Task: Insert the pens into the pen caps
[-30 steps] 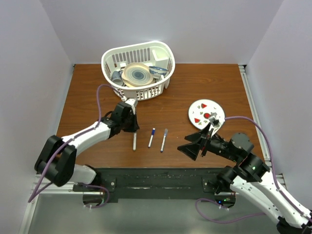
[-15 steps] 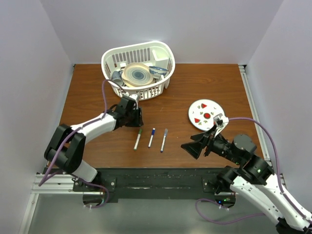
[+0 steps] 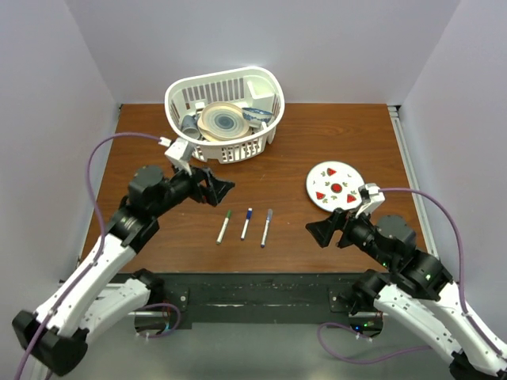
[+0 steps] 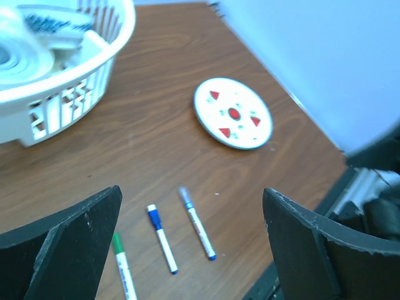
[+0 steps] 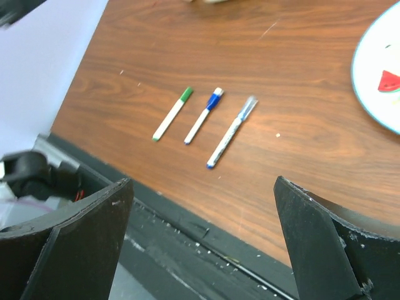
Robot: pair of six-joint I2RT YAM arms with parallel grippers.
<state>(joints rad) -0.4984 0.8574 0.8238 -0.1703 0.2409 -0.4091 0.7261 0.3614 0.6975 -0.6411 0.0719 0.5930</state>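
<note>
**Top, left-wrist and right-wrist views of a brown wooden table point(image 3: 333, 134).** 3 pens point(image 3: 246, 224) are laid side by side near the front edge, roughly parallel and apart from one another, between the 2 arms. Each white barrel is seen to be closed at its far end by a cap. A green cap point(image 3: 229, 214) is borne by the left pen, a blue cap point(image 3: 249, 212) by the middle pen, and a pale purple cap point(image 5: 249, 105) by the right pen. No pen is touched by either arm.

The left gripper point(image 3: 222, 190) is held above the table between the white basket point(image 3: 261, 141) and the pens, just beyond the green-capped pen. Its jaws are spread wide and nothing is held between them. The right gripper point(image 3: 317, 233) is held to the right of the pens, near the front edge, and is pointed towards them. Its jaws are likewise spread wide and empty.

A round white plate point(image 3: 336, 185), printed with red watermelon slices, is set just beyond the right gripper. Dishes are stacked in the basket at the far edge.
</note>
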